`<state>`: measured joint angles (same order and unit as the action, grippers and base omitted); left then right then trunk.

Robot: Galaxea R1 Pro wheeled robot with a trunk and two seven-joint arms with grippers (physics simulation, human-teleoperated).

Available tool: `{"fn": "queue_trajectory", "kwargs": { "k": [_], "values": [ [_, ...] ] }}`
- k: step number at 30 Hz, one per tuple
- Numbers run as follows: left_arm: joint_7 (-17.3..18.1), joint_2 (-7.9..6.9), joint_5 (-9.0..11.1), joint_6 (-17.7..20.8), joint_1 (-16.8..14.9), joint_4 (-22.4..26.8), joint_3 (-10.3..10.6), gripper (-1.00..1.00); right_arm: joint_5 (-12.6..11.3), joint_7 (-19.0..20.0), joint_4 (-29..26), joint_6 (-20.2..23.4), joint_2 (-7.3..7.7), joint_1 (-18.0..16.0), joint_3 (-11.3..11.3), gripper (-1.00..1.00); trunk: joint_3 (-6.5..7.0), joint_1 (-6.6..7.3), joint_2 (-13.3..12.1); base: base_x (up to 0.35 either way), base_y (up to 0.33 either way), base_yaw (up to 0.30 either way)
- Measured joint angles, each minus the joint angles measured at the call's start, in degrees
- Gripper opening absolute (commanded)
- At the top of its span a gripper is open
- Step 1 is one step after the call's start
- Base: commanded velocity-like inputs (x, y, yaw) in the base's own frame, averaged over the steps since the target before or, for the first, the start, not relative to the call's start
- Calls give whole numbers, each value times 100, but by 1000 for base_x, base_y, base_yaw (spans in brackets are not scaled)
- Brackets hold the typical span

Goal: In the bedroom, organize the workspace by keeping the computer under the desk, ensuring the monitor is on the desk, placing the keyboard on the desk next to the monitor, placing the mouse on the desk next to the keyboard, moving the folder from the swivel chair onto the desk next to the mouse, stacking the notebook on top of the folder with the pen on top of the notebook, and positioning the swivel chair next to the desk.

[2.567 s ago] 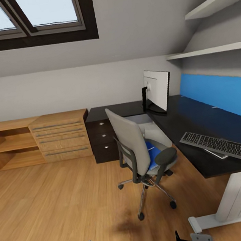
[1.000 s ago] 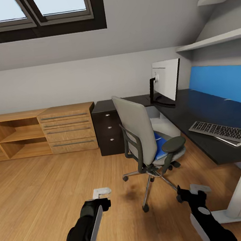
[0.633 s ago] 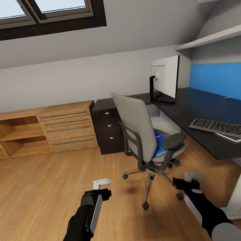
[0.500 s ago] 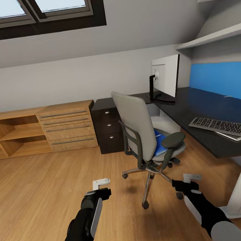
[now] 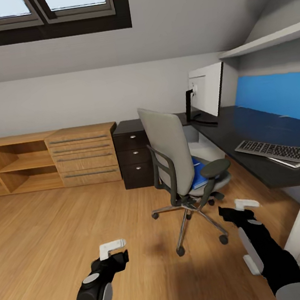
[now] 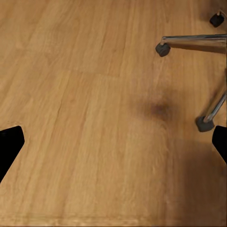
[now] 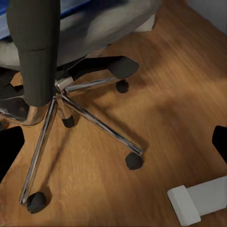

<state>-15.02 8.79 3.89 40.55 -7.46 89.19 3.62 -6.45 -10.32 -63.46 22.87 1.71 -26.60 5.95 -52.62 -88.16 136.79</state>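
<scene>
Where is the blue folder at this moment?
In the head view the folder lies on the seat of the swivel chair, right of centre, beside the desk that holds the keyboard.

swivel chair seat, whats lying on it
A blue folder lies flat on the swivel chair seat, one corner poking toward the desk. The backrest and near armrest cover most of it, so anything else on the seat cannot be seen.
</scene>
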Motion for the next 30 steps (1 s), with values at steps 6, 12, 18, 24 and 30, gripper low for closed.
{"fn": "queue_trajectory", "kwargs": {
  "k": [6, 12, 18, 24, 30],
  "values": [
    [0, 0, -2, 181, 117, 128, 3, 100, -429, 3, -961, 264, -14, 617, -3, 100, -107, -132, 240, 0, 0, 0],
    [-14, 0, -7, 193, 124, 135, 2, 100, -730, -8, -1036, 260, -20, 670, 0, 100, -215, -264, 481, 0, 0, 0],
    [-32, 0, -7, 194, 125, 136, -4, 100, -777, -8, -1032, 253, -17, 675, 2, 100, -331, -358, 645, 0, 0, 0],
    [-34, -11, -32, 170, 133, -147, 200, 100, -782, -13, -930, 31, -10, 676, 1, 100, -376, -363, 648, 9, -50, 0],
    [-37, -19, -33, 158, 133, -185, 277, 100, -781, -10, -867, -126, -8, 676, 1, 100, -376, -362, 648, 81, -267, 0]
  ]
}}
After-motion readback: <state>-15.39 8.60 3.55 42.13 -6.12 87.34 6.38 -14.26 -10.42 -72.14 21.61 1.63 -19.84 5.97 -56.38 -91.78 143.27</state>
